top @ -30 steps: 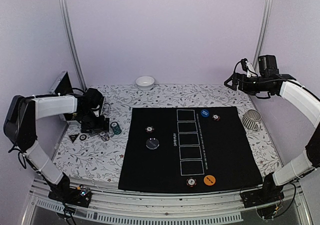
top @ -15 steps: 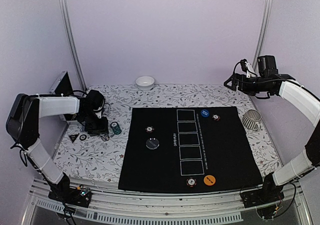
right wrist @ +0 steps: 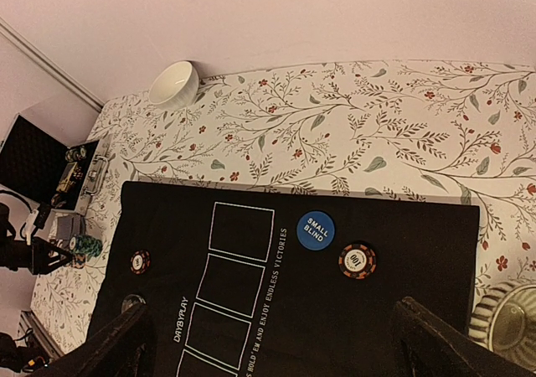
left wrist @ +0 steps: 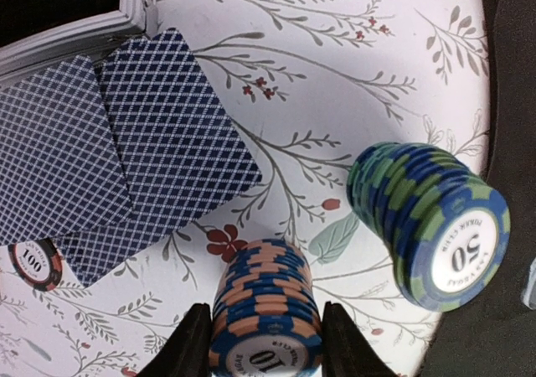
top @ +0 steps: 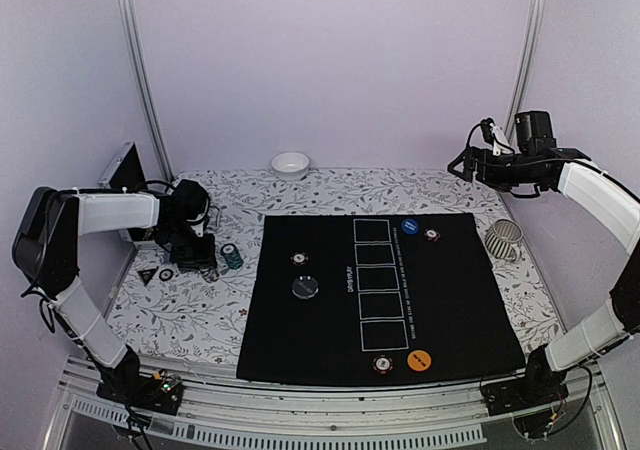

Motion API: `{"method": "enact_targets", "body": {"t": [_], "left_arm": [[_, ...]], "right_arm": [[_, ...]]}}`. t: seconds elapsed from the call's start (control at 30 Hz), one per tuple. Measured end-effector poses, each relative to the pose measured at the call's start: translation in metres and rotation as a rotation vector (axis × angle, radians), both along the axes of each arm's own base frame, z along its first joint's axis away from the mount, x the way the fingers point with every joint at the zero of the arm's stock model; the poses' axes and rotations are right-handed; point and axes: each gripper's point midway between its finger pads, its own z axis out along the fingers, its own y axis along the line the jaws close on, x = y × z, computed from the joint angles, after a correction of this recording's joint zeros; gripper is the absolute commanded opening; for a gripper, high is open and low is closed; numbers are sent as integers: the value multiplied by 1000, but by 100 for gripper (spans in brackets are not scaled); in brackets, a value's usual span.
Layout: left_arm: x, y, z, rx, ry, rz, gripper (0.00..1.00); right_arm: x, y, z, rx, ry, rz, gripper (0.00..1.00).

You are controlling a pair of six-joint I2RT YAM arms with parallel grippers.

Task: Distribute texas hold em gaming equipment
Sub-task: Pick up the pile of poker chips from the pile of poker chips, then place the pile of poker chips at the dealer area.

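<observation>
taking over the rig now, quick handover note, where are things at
Left gripper: shut on the 10 chip stack, left of the mat.
Right gripper: open, empty, high over the far right.
On the mat: blue disc, orange disc, dark disc, three single chips.
Left to hand out: 50 chip stack, cards.

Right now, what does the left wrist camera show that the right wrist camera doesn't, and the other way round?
Left wrist only: the blue-and-orange striped chip stack marked 10 clamped in the left gripper, lattice-backed blue playing cards, and a single chip marked 100.

Right wrist only: the round white bowl, the blue round SMALL BLIND disc, a red-and-black striped chip beside it, and the open right gripper.

Both: the floral tablecloth, the black mat and the green-and-blue chip stack marked 50, tiny in the right wrist view.
</observation>
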Motion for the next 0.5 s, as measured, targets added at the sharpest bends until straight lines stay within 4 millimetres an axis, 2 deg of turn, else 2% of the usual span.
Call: {"method": "enact_targets", "body": {"t": [0.17,0.27,0.33,0.4,0.5], "left_arm": [[-3,1,1,7,11,0,0],[-5,3,10,33,15,-2,0],[-1,1,27,50,-9,-9,0],[6,-8,52,57,-59,-29,0],[12,-41,92,45,-150,-109,0]], "right_arm": [[0,0,0,0,0,0,99],[0,0,0,0,0,0,99],[0,0,0,0,0,0,99],[0,0,0,0,0,0,99],[0,0,0,0,0,0,99]]}}
